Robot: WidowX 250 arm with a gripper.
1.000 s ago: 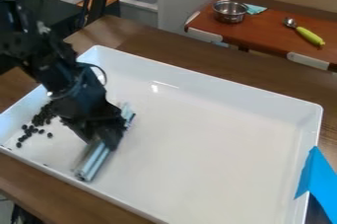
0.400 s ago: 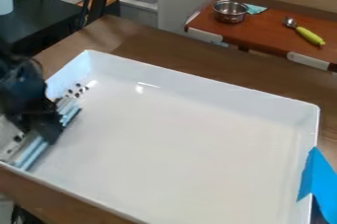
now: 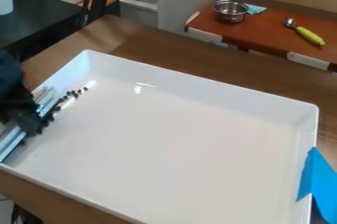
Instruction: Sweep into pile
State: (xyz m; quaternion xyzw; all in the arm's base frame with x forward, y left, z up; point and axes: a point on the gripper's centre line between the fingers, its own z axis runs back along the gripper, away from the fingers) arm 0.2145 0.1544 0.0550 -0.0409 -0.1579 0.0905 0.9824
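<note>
1. Dial laid over the white tray (image 3: 178, 139), 12 at the top of the view. Tray sits on a brown wooden tabletop (image 3: 118, 43); blue tape (image 3: 318, 178) at 4 o'clock.
2. Small dark beans (image 3: 68, 93): loose, uneven string by the tray's left wall, 9 to 10 o'clock, along the side of the sweeping bar (image 3: 10, 144) that faces the tray's middle. Not a compact pile.
3. Claw (image 3: 27, 120) at 9 o'clock, closed round the middle of the pale, ridged bar. Bar slants, upper end pointing towards 1, lower end towards 7.
4. Step in hand, as I judge it: bar goes behind the beans, ready to push inward.
5. Good practice: long edge flat to the tray floor from end to end; any gap likely lets beans slip under.
6. Push square to the edge, towards 4 o'clock, slow and even. Fast strokes probably scatter round pieces.
7. Beans at 10 reach past the bar's upper end; a short second stroke from there, aimed towards 7, should fold them in.
8. Risk: bar twisting in the grip or scraping the wall. Keep hold firm, angle steady.
</note>
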